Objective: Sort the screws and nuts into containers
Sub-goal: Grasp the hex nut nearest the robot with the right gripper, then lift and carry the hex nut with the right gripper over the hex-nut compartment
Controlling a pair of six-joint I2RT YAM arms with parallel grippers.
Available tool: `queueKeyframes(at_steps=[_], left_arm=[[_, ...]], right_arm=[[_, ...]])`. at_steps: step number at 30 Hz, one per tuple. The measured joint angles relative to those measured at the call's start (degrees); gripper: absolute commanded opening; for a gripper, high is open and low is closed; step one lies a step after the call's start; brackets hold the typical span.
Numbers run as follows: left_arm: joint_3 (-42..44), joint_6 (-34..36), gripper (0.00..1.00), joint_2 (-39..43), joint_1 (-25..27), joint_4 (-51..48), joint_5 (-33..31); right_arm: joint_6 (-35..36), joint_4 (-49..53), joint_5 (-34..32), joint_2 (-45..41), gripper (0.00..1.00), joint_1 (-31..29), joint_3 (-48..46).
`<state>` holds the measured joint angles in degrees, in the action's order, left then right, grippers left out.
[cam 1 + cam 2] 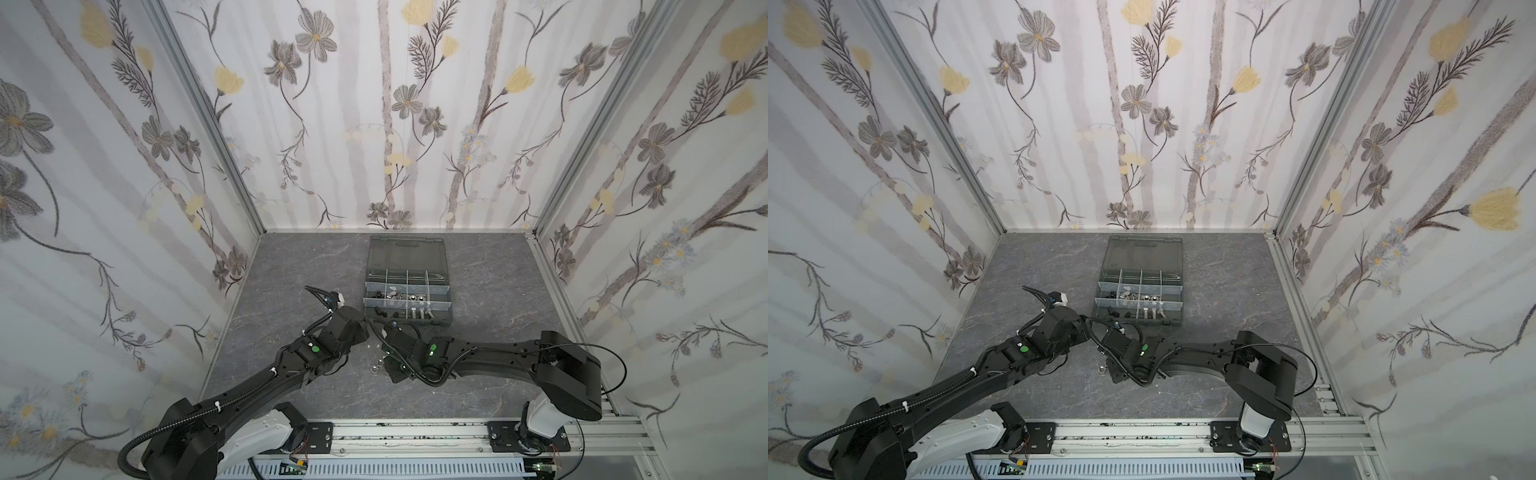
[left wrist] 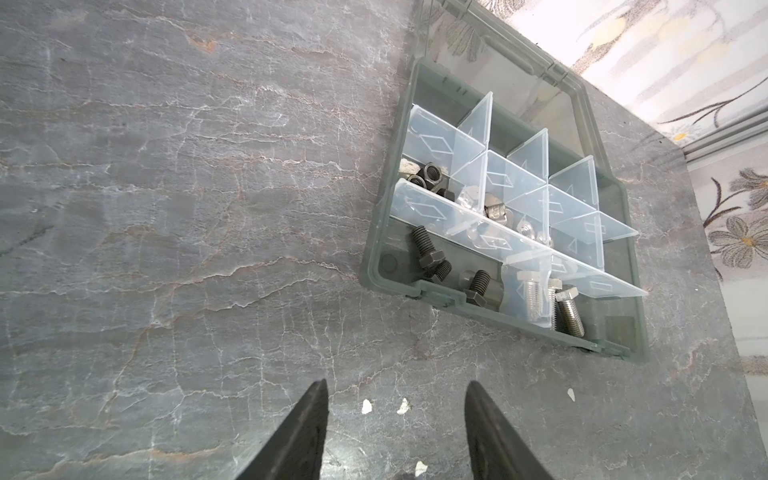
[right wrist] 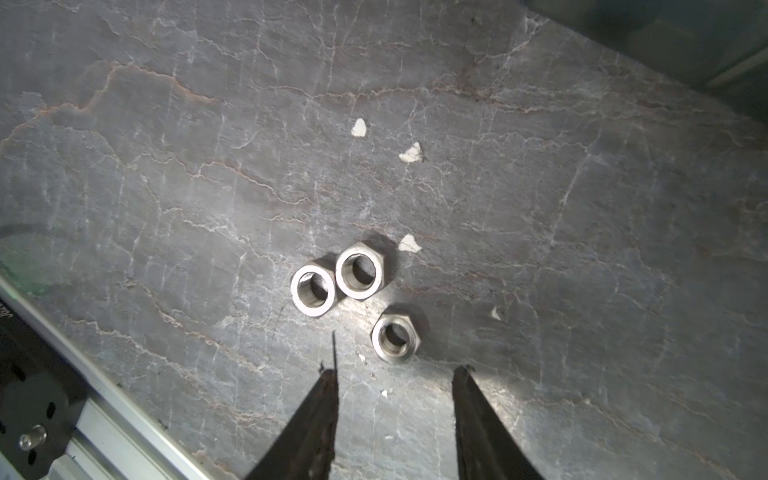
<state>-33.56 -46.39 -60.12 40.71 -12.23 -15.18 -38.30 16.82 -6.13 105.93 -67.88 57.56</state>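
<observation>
The table [image 1: 490,299] is grey and marbled, with flowered walls [image 1: 374,124] around it. In front of the box [image 1: 407,253], three silver nuts [image 3: 359,270] lie just ahead of the right pincer [image 3: 395,370], which is open and empty. The left pincer [image 2: 397,384], also open, probably hovers nearer the box.

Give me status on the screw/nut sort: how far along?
Mostly done: black screws, silver bolts and black nuts already sit in separate cells of the organiser case. In hand: nothing; the right gripper, jaws open, is beside three silver hex nuts on the table; left gripper also empty. Left: those three nuts.
</observation>
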Motion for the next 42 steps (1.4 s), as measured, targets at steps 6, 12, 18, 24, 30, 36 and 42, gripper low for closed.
queueKeyframes(at_steps=[6, 12, 18, 24, 30, 36, 42], left_arm=[[0.5, -0.1, 0.56, 0.0, -0.2, 0.0, 0.0], [0.9, -0.1, 0.56, 0.0, -0.3, 0.0, 0.1], [0.9, -0.1, 0.56, 0.0, -0.5, 0.0, 0.3], [1.0, -0.1, 0.56, 0.0, -0.7, 0.0, 0.4], [1.0, 0.0, 0.56, 0.0, -0.7, 0.0, 0.4], [1.1, 0.1, 0.56, 0.0, -0.6, 0.0, 0.4], [1.2, 0.1, 0.56, 0.0, -0.7, 0.0, 0.4]], right_arm=[[0.0, 2.1, -0.5, 3.5, 0.46, -0.4, 3.0], [0.0, 3.3, -0.9, 6.0, 0.46, -0.4, 5.1], [-0.2, 4.9, -3.0, 8.5, 0.46, -0.5, 6.6], [-0.7, 6.1, -4.5, 9.4, 0.44, -0.5, 6.7], [-0.7, 5.7, -5.9, 9.3, 0.37, -0.7, 6.1], [-0.7, 5.6, -6.7, 9.0, 0.29, -0.7, 5.6], [-0.7, 5.7, -7.3, 8.9, 0.24, -0.9, 5.5]])
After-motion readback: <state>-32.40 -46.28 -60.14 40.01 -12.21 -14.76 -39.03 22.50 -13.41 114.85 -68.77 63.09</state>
